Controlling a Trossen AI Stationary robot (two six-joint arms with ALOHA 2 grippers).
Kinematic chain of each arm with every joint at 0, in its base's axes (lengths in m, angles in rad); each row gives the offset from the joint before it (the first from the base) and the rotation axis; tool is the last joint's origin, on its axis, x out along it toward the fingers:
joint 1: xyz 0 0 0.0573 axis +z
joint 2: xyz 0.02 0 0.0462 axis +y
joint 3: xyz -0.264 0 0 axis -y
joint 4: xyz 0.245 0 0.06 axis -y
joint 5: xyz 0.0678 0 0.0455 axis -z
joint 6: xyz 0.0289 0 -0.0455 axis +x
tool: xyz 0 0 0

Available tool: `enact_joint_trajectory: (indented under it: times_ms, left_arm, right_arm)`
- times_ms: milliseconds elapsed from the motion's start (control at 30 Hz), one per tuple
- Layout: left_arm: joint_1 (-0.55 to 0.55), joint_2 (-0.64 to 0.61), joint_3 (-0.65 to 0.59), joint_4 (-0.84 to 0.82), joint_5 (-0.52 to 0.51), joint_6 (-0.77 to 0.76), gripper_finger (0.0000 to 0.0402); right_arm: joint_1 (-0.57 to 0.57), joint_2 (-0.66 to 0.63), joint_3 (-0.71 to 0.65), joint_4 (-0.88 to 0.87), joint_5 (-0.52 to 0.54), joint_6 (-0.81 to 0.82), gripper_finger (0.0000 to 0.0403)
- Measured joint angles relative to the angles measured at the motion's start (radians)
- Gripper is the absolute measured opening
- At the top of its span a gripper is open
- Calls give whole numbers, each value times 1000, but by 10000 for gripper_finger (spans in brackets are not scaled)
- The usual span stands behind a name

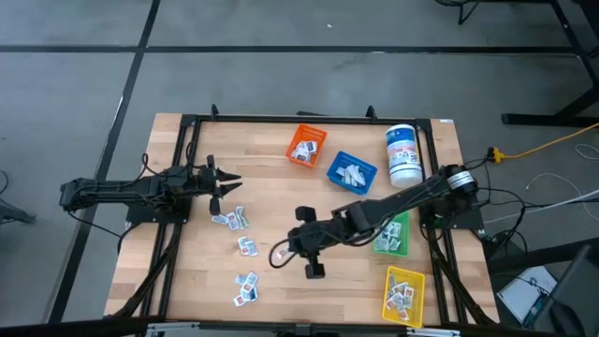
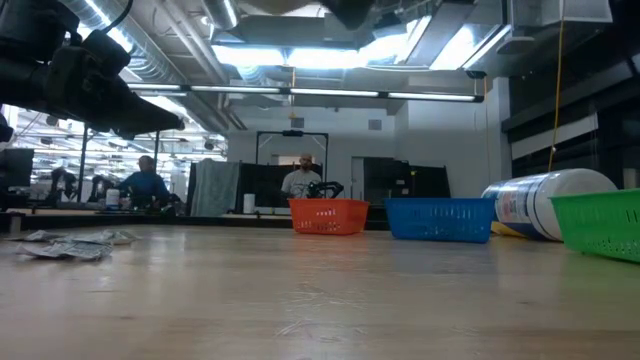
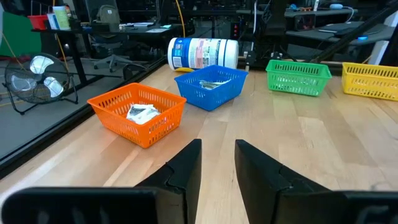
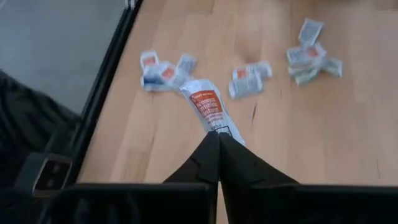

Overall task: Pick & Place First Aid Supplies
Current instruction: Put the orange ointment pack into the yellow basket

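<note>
High view shows you the table (image 1: 281, 140) with the job partly done. Take the blue bin (image 1: 352, 171) as your landmark: it already holds packets, as do the orange bin (image 1: 305, 144) just to its left, the green bin (image 1: 393, 234) below and to its right, and the yellow bin (image 1: 403, 291) farther down at the near right corner. The white canister (image 1: 403, 154) lies just right of the blue bin. I'd judge the sorting at roughly halfway, since several clusters of loose packets (image 1: 240, 248) remain well to the lower left of the blue bin.

Your right hand (image 1: 278, 255) hangs below and left of the blue bin, its fingers pressed together on a white packet with red print (image 4: 208, 109), which sticks out from the fingertips above the table. Your left hand (image 1: 231, 183) waits far left of the blue bin, fingers spread with nothing between them, just above the nearest loose packets.
</note>
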Motion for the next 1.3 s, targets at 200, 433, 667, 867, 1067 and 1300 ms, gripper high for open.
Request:
enact_joint_trajectory:
  times_ms: [200,433,667,867,1067,1300]
  left_arm:
    - [0,0,0,0,0,0,92]
    - [0,0,0,0,0,0,93]
    - [0,0,0,0,0,0,91]
    - [0,0,0,0,0,0,93]
    - [0,0,0,0,0,0,91]
    - [0,0,0,0,0,0,91]
  right_arm:
    - [62,-26,0,-131,34,84,11]
    - [143,-26,0,-215,36,203,4]
    - [217,-84,0,-319,11,361,16]
    - [303,-146,0,-526,12,552,4]
    - [401,-159,0,-651,10,708,15]
    - [489,-158,0,-740,10,948,6]
